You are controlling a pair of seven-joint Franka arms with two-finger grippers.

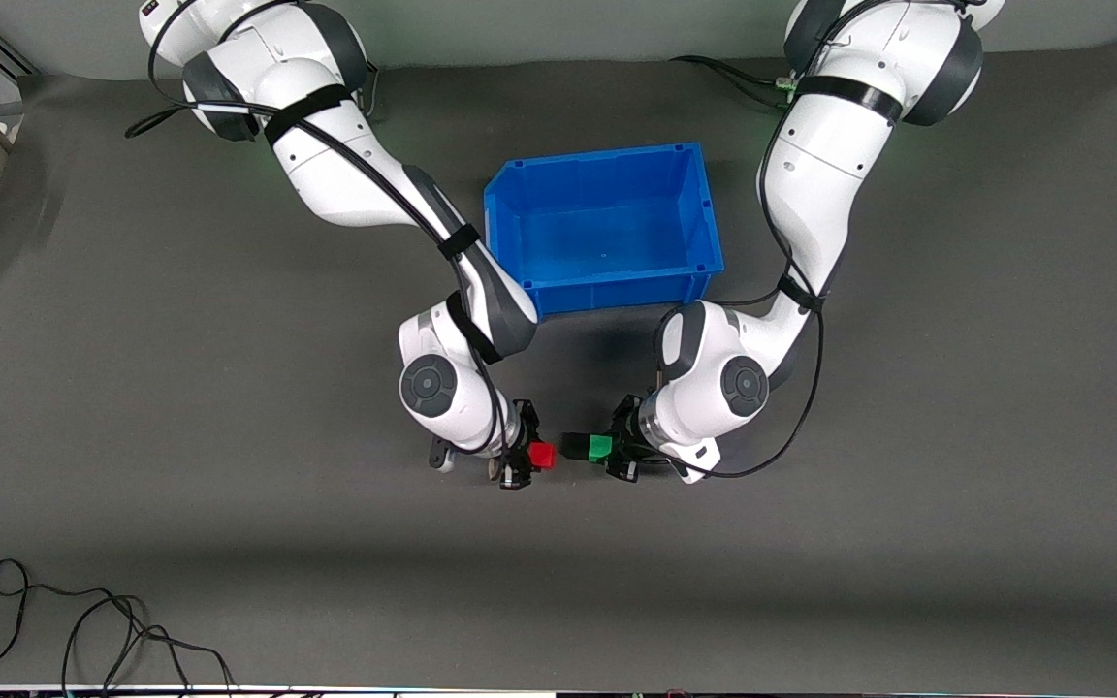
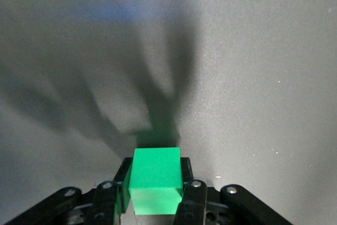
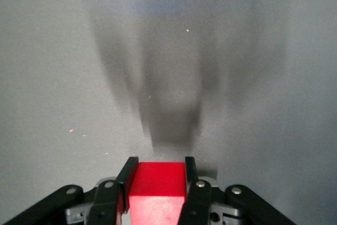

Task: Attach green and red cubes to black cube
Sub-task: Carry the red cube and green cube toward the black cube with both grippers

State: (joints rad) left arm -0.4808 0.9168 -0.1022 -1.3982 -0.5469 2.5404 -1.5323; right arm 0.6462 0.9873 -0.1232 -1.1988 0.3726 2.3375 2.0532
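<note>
Green plastic, a small cube (image 2: 156,180), sits pinched between the two black fingers (image 2: 187,175) of my left claw (image 1: 617,452), both pads pressed flat against its sides, as my left wrist view confirms. Red plastic, a matching small cube (image 3: 156,187), is clamped the same way between the fingers (image 3: 192,178) of my right claw (image 1: 523,458). Both claws are over the dark grey table mat (image 1: 229,388), in the stretch nearer to the front camera than the open blue plastic bin (image 1: 605,228), and they point toward each other with a narrow gap between them. In the front view a small matte black cube (image 1: 573,446) shows against the green cube's outer face, on the side turned toward the red cube; the two appear to touch, though I cannot confirm a firm join. The red cube stands just beside the black cube, apart from it by a thin strip of mat. The left wrist view shows the black cube just beyond the green one; the right shows only its own held cube with bare mat and shadow ahead. A black cable (image 1: 83,620) lies coiled at the mat's edge nearest the front camera, toward the right arm's end.
</note>
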